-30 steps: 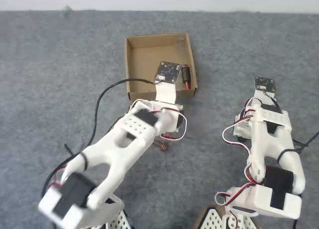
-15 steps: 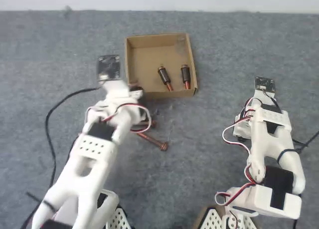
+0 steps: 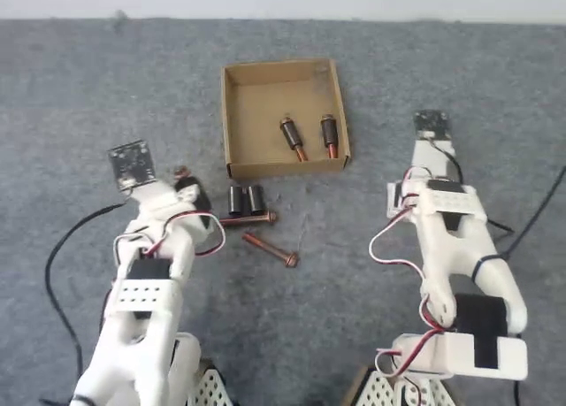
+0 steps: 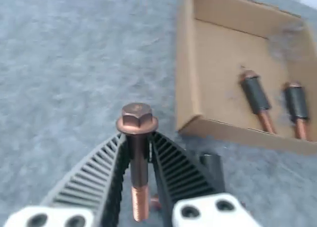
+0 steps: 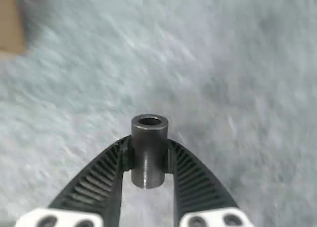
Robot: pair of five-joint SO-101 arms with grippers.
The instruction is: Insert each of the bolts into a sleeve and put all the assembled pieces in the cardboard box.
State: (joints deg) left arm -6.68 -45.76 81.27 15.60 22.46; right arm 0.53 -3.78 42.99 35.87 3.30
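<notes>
the left arm (image 3: 146,282) has swung clear of the cardboard box (image 3: 227,114) and now sits out on the left of the grey mat (image 3: 80,96), well apart from the box. the left gripper (image 4: 139,137) is clamped tight on a copper bolt (image 4: 137,120), squeezing the shank, with the hex head poking out past the fingertips. so that's a fresh bolt in hand and ready for mating.

moving across, just in front of the box wall are two black sleeves (image 3: 245,198) side by side, one loose bolt (image 3: 248,218) lying right below them, and a second loose bolt (image 3: 270,248) nearer the arms, all of it waiting. with the arm out of the way the box floor is on show, and two assembled pieces (image 3: 309,136) lie in it, near each other at the right.

over on the right, the right arm (image 3: 447,229) has pushed forward and a touch inward. the right gripper (image 5: 148,149) is closed around a black sleeve (image 5: 148,155), bore open and facing outward.

my read: two are done, a third pair is now held in the air, one part per arm, and the next job looks like lining the bolt tip up with that bore. both arms stand well apart for now.
</notes>
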